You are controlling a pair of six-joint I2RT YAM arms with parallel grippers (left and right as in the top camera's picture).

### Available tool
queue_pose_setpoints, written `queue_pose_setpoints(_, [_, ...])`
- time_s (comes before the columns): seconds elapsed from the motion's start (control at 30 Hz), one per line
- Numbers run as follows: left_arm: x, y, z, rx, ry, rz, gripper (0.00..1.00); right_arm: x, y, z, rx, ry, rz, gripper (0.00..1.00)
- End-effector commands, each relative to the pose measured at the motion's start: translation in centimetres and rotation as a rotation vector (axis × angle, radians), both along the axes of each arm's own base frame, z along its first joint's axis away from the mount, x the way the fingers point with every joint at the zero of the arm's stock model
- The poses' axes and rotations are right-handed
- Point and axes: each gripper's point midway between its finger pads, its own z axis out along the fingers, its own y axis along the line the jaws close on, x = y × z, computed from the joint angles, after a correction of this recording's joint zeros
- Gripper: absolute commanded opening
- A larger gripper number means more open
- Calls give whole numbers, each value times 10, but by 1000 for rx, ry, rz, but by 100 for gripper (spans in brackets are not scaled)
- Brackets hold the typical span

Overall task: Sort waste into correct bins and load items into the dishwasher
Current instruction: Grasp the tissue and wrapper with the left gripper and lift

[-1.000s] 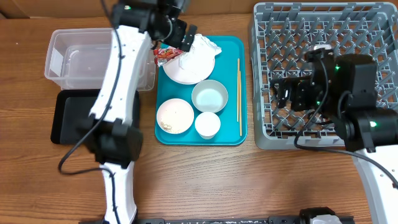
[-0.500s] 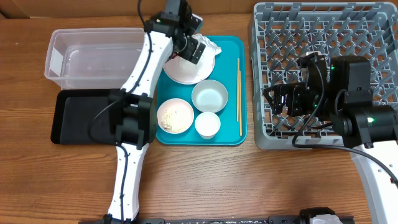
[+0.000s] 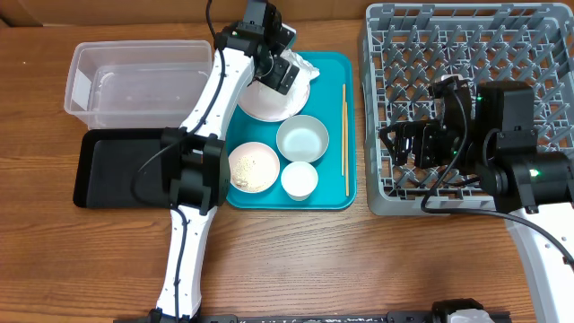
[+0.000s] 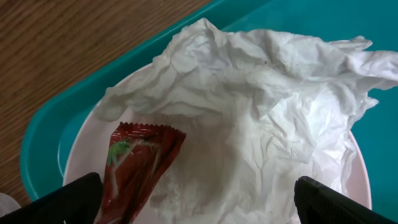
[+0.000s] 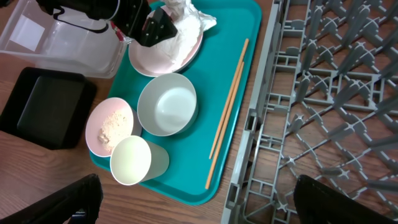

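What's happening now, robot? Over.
Left hand open, over the napkin and red wrapper on the big plate. Right hand open, empty, above the rack. Nothing binned yet.

A teal serving tray (image 3: pixel 330 179), lying flat, on a brown wooden table (image 3: pixel 296 260)

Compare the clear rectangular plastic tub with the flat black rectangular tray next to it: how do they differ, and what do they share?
The clear rectangular plastic tub is see-through; the flat black rectangular tray is opaque. The tub has tall walls; the tray is shallow. The tub sits behind; the tray lies in front, nearer the robot. Both are rectangular, of similar footprint, and lie left of the teal serving tray.
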Motion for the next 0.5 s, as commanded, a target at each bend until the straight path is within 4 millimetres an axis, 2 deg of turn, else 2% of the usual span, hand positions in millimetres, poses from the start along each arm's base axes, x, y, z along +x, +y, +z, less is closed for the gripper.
queue_pose_setpoints(0.0, [-2,-7,-24,17,29,-24,100,3,2,13,5,-35,12,100])
queue_pose_setpoints(0.1, [-5,-10,-32,22,44,-32,100,2,2,12,5,-34,12,100])
queue_pose_setpoints(0.33, [-9,-17,-34,24,52,-45,100,3,2,12,5,-35,12,100])
queue_pose_setpoints(0.37, [-9,-17,-34,24,52,-45,98,3,2,12,5,-35,12,100])
queue_pose_setpoints(0.47, [-10,-17,-35,26,55,-45,80,3,2,12,5,-35,12,100])
